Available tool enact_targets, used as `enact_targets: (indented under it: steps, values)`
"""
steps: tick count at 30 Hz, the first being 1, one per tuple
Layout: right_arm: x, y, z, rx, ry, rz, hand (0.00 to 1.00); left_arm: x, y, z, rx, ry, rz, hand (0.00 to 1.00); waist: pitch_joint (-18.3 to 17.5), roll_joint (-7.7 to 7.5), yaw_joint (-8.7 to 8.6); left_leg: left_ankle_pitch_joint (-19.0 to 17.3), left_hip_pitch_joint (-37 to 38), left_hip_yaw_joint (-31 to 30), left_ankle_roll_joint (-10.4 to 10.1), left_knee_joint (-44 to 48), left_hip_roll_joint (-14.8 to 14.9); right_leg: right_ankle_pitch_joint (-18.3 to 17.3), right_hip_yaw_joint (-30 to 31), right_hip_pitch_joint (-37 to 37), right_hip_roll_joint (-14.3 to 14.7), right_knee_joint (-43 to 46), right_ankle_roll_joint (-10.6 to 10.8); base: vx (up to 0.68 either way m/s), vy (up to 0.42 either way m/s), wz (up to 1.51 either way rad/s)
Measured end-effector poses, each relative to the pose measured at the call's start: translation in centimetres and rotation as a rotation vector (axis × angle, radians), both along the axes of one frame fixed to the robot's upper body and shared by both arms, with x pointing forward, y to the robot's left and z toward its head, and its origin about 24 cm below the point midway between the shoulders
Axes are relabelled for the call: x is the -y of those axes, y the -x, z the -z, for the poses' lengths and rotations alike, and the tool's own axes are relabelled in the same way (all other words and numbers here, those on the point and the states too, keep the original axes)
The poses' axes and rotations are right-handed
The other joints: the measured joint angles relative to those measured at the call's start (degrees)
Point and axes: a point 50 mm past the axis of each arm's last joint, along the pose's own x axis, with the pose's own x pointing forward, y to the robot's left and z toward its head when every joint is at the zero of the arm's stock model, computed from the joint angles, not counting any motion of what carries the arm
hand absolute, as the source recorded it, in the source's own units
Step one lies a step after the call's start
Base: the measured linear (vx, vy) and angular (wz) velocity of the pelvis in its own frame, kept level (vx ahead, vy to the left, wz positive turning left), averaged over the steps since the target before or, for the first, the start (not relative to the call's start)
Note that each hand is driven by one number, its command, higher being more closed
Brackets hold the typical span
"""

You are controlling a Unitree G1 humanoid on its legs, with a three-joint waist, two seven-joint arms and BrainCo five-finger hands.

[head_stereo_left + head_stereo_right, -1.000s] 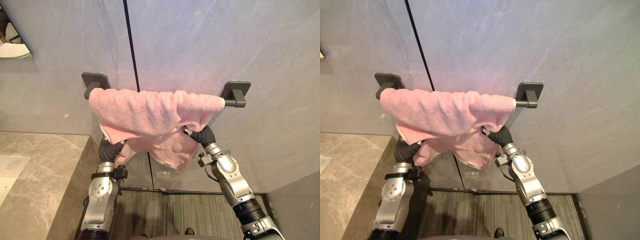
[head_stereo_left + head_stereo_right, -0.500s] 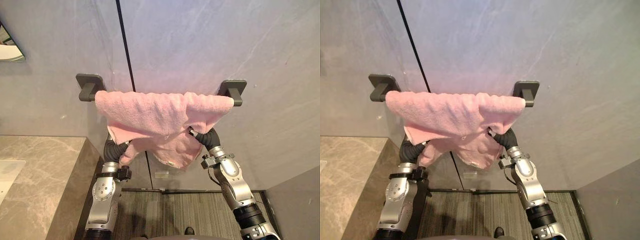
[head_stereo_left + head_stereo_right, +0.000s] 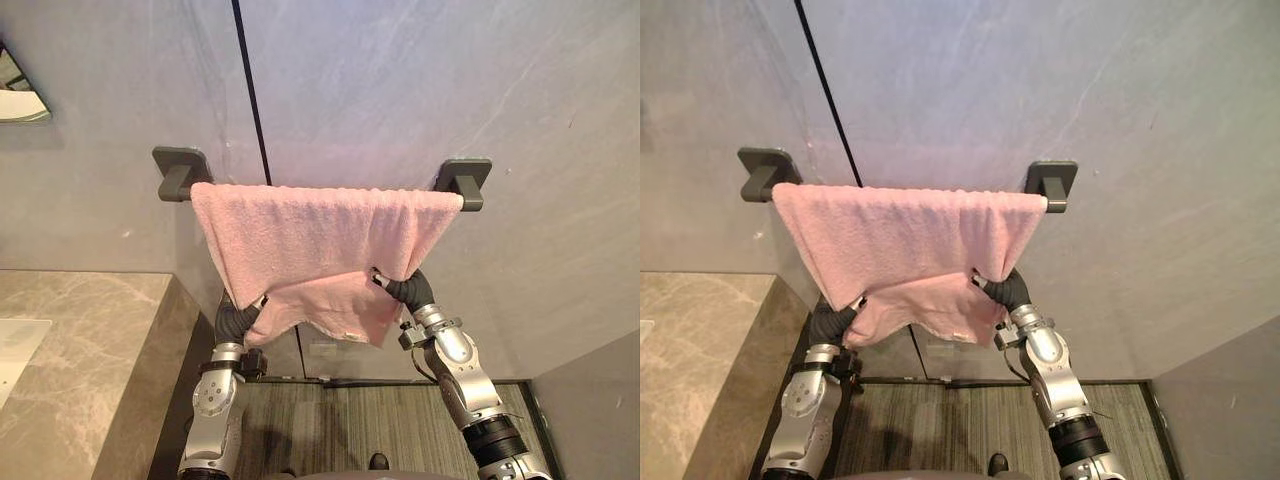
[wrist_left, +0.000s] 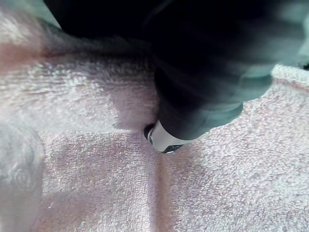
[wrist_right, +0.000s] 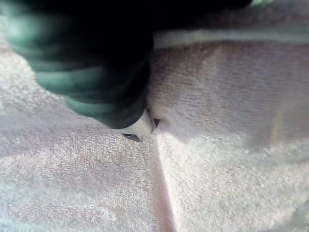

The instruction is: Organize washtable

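- Here, in the left eye view, a pink terry towel (image 3: 320, 235) hangs spread over a dark grey wall-mounted towel bar (image 3: 181, 180) on a grey stone wall (image 3: 400, 80), covering the bar from near one bracket to the other.
- The left hand (image 3: 235, 318) reaches up under the towel's lower left edge and the right hand (image 3: 405, 290) under its lower right edge. Each shows its dark ribbed cover and a silver, black-tipped thumb, and the cloth hides the rest.
- A grey-beige marble table (image 3: 80, 350) sits at the lower left, well apart from the towel, and a grey striped floor (image 3: 340, 430) lies below the arms.
- In the right eye view, the towel's front layer hangs flat and smooth. A second layer behind it drops lower between the two arms, with a wavy hem.
- In the left wrist view, the left hand (image 4: 203, 87) is a dark ribbed shape pressed against the towel (image 4: 96, 183), with a small silver part at a crease in the cloth. It grips the cloth.
- In the right wrist view, the right hand (image 5: 96, 72) meets the towel (image 5: 217, 183) the same way, with a pale tip at a fold line. It grips the cloth too.
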Motion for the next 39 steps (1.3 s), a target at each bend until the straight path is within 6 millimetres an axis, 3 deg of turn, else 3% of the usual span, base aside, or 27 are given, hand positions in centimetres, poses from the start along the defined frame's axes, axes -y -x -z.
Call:
enact_targets:
  steps: [5, 6, 7, 8, 20, 27, 35, 39]
  values:
    - [0.1, 0.5, 0.7, -0.021, 0.015, 0.005, 1.0, 0.0, 0.1, 0.5, -0.022, 0.0, 0.007, 1.0, -1.2, 0.19, 0.0, 0.0, 0.2, -0.3, 0.0, -0.2, 0.0, 0.0, -0.7, 0.4, 0.0, -0.3, 0.0, 0.0, -0.001, 0.03]
    - [0.1, 0.5, 0.8, -0.023, 0.013, 0.006, 0.0, 0.0, 0.1, 0.6, -0.023, 0.0, 0.01, 1.0, -1.2, 0.17, 0.0, 0.0, 0.3, -0.4, 0.0, -0.3, 0.0, 0.0, -0.8, 0.5, 0.0, -0.3, 0.0, 0.0, 0.0, 0.0]
    - [0.1, 0.5, 0.9, -0.027, 0.013, 0.007, 0.0, 0.0, 0.1, 0.7, -0.028, 0.0, 0.012, 1.0, -1.2, 0.17, -0.01, 0.0, 0.6, -0.4, 0.0, -0.4, 0.0, 0.0, -0.8, 0.8, 0.0, -0.4, 0.0, 0.0, 0.0, 0.0]
    - [0.1, 0.6, 1.1, -0.035, 0.015, 0.009, 0.0, 0.0, 0.2, 0.7, -0.031, -0.001, 0.012, 0.0, -1.3, 0.1, -0.02, 0.0, 0.8, -0.3, 0.0, -0.6, 0.0, 0.0, -0.8, 1.0, 0.0, -0.6, 0.0, 0.0, 0.0, 0.0]
    - [1.0, 0.9, 1.9, -0.072, 0.012, 0.072, 0.0, -1.0, 1.1, 1.6, -0.076, -0.004, -0.048, 0.0, -1.1, -0.69, 0.05, 0.0, 0.7, -0.2, 0.0, -1.0, 0.0, 0.3, -0.6, 1.2, 0.0, -1.7, 0.0, -0.01, -0.001, 0.0]
    - [2.0, 3.2, 4.6, -0.203, 0.012, 0.117, 0.0, -1.1, 1.7, 0.8, -0.042, 0.033, -0.099, 0.0, -0.7, -0.75, -0.12, -0.1, 0.8, 0.1, 0.0, -0.9, 0.0, 0.3, -0.2, 1.1, 0.1, -1.5, 0.0, -0.04, -0.009, -0.03]
    - [3.3, 4.1, 4.0, -0.185, -0.058, 0.211, 0.0, -1.8, 2.9, 1.6, -0.069, 0.107, -0.166, 0.0, -0.3, -0.33, -0.06, -0.1, 0.8, 0.3, 0.0, -0.9, 0.0, 0.2, 0.0, 0.9, 0.1, -1.4, 0.0, -0.02, -0.004, -0.01]
    - [5.5, 6.0, 5.6, -0.256, -0.084, 0.335, 0.0, -2.9, 4.2, 2.4, -0.112, 0.138, -0.224, 0.0, 0.0, -0.06, -0.07, -0.1, 0.8, 0.2, 0.0, -0.9, 0.1, 0.2, -0.3, 1.1, 0.1, -1.4, 0.0, 0.0, 0.0, 0.0]
